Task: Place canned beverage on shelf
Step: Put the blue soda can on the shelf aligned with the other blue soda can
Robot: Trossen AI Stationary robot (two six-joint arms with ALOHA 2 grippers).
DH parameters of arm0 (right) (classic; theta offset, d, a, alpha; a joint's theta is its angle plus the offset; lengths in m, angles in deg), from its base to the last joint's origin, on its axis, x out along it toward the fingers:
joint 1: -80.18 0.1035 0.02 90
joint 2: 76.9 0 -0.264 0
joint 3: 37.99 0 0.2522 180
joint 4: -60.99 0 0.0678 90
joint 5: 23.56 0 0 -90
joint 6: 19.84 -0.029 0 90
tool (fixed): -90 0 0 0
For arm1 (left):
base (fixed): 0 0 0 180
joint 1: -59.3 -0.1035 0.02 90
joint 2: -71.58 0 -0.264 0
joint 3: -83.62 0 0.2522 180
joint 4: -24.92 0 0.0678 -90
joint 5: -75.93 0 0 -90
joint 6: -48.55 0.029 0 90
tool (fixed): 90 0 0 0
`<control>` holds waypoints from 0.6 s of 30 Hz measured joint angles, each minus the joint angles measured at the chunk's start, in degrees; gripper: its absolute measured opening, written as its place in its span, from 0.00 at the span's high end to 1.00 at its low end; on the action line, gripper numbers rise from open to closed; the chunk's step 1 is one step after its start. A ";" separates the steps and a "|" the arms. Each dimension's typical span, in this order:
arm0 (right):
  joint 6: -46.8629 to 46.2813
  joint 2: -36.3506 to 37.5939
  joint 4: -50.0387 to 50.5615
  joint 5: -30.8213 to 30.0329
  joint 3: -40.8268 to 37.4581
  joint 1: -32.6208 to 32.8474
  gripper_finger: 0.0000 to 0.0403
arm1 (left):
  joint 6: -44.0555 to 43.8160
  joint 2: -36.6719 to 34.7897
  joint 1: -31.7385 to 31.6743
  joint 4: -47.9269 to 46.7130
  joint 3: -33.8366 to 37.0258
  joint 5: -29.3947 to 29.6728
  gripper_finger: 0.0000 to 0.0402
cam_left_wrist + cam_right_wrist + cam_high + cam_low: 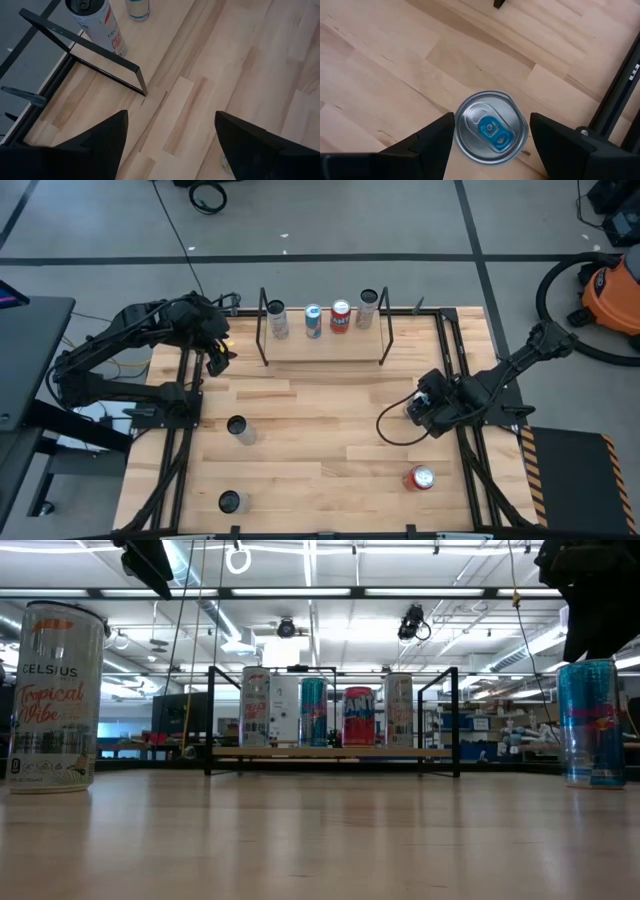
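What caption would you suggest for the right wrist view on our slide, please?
Right gripper open, poised above an upright can with a blue tab on the wooden table.

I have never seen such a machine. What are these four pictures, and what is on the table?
It is a robot with two dark arms at a wooden table. One picture looks straight down from above, one looks level across the table top, and two come from small cameras on the arms' wrists.

At the far edge stands the shelf, a low wood board between black frames, with four cans on it. More cans stand loose on the table: a Celsius can, a blue can and a red can among them.

The left gripper is open above bare wood near the shelf's end frame. The right gripper is open, its fingers on either side of a can with a blue tab, seen from above. Nothing is gripped.
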 joint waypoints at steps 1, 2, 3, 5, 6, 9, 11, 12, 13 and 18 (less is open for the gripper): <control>0.28 -0.11 -0.12 -0.09 0.00 0.00 0.33 | -0.01 0.00 0.00 -0.01 -0.01 0.00 0.25; 0.58 -0.16 -0.17 -0.27 0.00 0.00 0.33 | -0.02 0.00 0.00 -0.02 -0.01 0.00 0.25; 0.79 -0.16 -0.16 -0.30 0.00 0.00 0.33 | 0.00 0.00 0.00 -0.02 -0.01 0.00 0.25; 1.45 -0.14 -0.07 -0.30 0.00 0.00 0.33 | 0.00 0.00 0.00 -0.02 -0.01 0.00 0.25; 1.63 -0.14 -0.09 -0.30 0.00 0.00 0.33 | 0.00 0.00 0.00 -0.02 -0.01 0.00 0.25; 1.70 -0.14 -0.09 -0.27 0.00 0.00 0.33 | 0.00 0.00 0.00 0.06 -0.01 0.00 0.25; 1.70 -0.16 -0.11 -0.27 0.00 -0.02 0.33 | 0.05 0.00 0.00 0.60 -0.01 0.00 0.25; 1.72 -0.16 -0.11 -0.26 0.00 -0.02 0.33 | 0.07 0.00 0.00 0.95 -0.01 0.00 0.25; 1.72 -0.16 -0.11 -0.22 0.00 -0.02 0.33 | 0.07 0.00 0.00 1.28 -0.01 0.00 0.25; 1.72 -0.14 -0.51 0.60 0.02 -0.07 0.31 | 0.11 0.02 0.00 1.79 -0.01 0.01 0.25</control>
